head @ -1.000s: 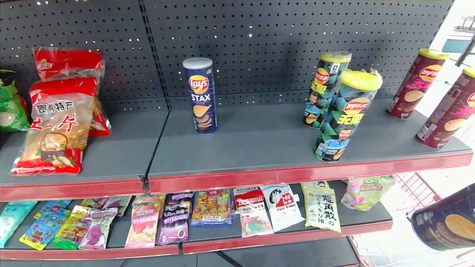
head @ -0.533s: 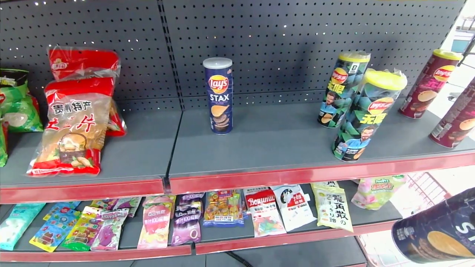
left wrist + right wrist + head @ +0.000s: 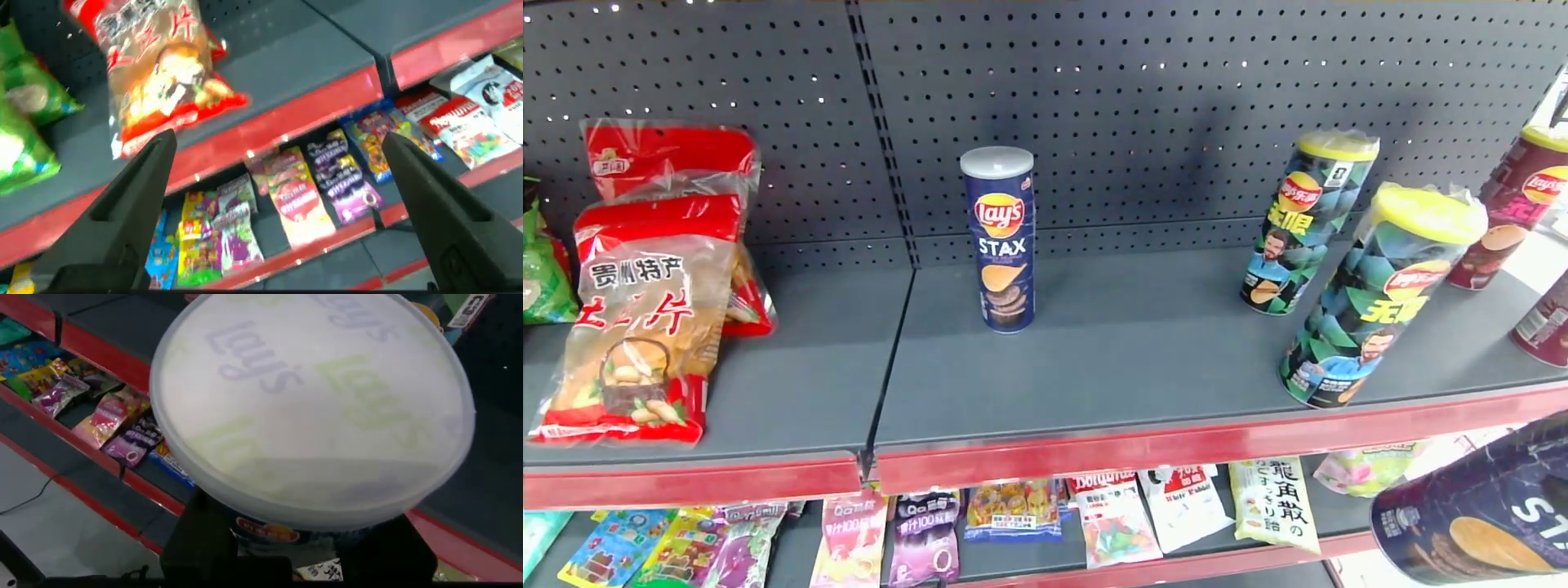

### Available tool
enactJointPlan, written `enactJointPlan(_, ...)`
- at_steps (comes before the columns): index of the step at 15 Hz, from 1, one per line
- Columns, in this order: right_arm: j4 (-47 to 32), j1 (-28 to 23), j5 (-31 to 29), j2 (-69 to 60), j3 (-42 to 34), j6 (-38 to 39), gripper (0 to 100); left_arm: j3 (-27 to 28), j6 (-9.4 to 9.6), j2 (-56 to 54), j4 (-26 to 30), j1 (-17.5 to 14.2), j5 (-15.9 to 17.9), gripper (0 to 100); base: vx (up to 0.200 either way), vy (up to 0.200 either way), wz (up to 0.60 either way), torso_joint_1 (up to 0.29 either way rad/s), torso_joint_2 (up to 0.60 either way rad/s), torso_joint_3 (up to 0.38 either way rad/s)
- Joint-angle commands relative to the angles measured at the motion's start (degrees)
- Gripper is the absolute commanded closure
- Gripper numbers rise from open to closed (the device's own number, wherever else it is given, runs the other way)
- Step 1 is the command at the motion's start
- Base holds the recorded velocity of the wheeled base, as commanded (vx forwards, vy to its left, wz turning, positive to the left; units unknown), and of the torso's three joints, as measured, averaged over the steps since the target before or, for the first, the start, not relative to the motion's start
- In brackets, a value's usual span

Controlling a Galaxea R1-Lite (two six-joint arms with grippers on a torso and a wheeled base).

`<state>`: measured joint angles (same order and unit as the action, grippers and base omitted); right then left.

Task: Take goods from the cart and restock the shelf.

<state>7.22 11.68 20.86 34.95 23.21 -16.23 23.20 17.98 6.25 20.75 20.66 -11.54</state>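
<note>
Dark-blue cylindrical chip can [image 3: 1474,510], gripped tilted by the right claw [image 3: 294,559], might topple the front yellow-lidded green can [image 3: 1376,298] nearby; left claw [image 3: 286,204] stood open.

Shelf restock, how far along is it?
Done: one blue can stands on the upper shelf. In hand: the right gripper holds a second blue can, not yet on the shelf. The left gripper is open and empty. Left: probably standing that can on the shelf's bare middle.
</note>
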Motion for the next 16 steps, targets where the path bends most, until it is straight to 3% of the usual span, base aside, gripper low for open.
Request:
enactJointPlan(1,-0.01,3.97,0.24,0.12,-0.10,-0.03,100,-0.26,0.04,-0.01,-0.01,0.08,0.12,0,0.000,0.000,0.00,0.000,0.00,0.000)
enactJointPlan(5,-0.01,7.83,-0.12,1.79,1.13,-0.21,100,-0.61,0.04,1.48,-0.45,0.52,2.05,0,0.000,0.000,0.00,0.000,0.00,0.000)
enactJointPlan(7,-0.01,8.01,0.32,2.58,1.40,-0.21,100,0.00,-1.02,8.34,-5.72,0.69,5.13,0,0.000,0.000,0.00,0.000,0.00,0.000)
enactJointPlan(8,-0.01,8.01,0.41,2.67,0.96,-0.21,100,0.44,-4.09,14.66,-11.87,0.69,8.38,0,0.000,0.000,0.00,0.000,0.00,0.000)
enactJointPlan(9,-0.01,7.92,0.32,2.67,0.52,-0.12,100,1.06,-5.68,20.99,-17.41,0.61,10.14,0,0.000,0.000,0.00,0.000,0.00,0.000)
enactJointPlan(11,-0.01,7.92,0.32,2.75,-0.45,-0.03,100,3.08,-6.38,33.74,-26.81,0.69,13.83,0,0.000,0.000,0.00,0.000,0.00,0.000)
enactJointPlan(12,-0.01,7.92,0.24,2.75,-0.80,-0.03,100,4.93,-6.38,38.57,-28.75,0.69,17.26,0,0.000,0.000,0.00,0.000,0.00,0.000)
enactJointPlan(14,0.08,7.92,0.24,2.84,-1.06,0.05,100,10.11,-6.47,46.92,-28.83,0.34,28.07,0,0.000,0.000,0.00,0.000,0.00,0.000)
enactJointPlan(15,0.08,7.92,0.24,2.75,-0.97,0.05,100,12.57,-6.47,50.79,-29.01,-0.54,30.88,0,0.000,0.000,0.00,0.000,0.00,0.000)
enactJointPlan(16,0.08,7.92,0.24,2.75,-0.97,0.05,100,14.07,-6.38,52.98,-29.19,-0.89,31.14,0,0.000,0.000,0.00,0.000,0.00,0.000)
